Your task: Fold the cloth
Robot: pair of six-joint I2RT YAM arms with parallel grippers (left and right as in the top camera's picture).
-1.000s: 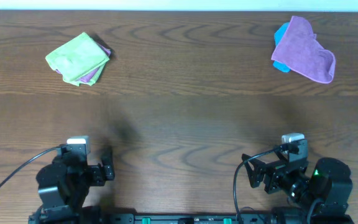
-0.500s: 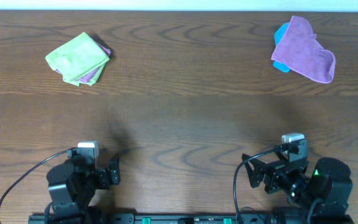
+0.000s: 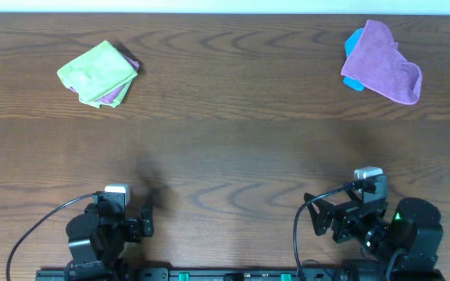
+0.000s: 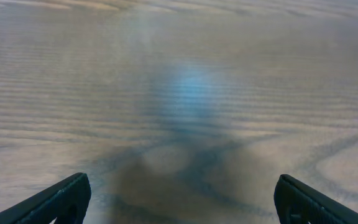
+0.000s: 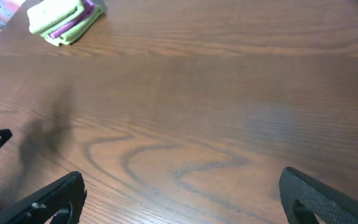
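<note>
Left tool (image 4: 179,202) and right tool (image 5: 179,198), both spread wide and empty, sat tucked at 6 o'clock on the surface (image 3: 233,148), facing 12 o'clock; the cloths (image 3: 96,72) lay at 10 and 2 o'clock.

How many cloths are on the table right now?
4. Far left, the green cloth lies atop the left purple cloth; far right, the right purple cloth covers a blue cloth. Stacks may hide more.
</note>
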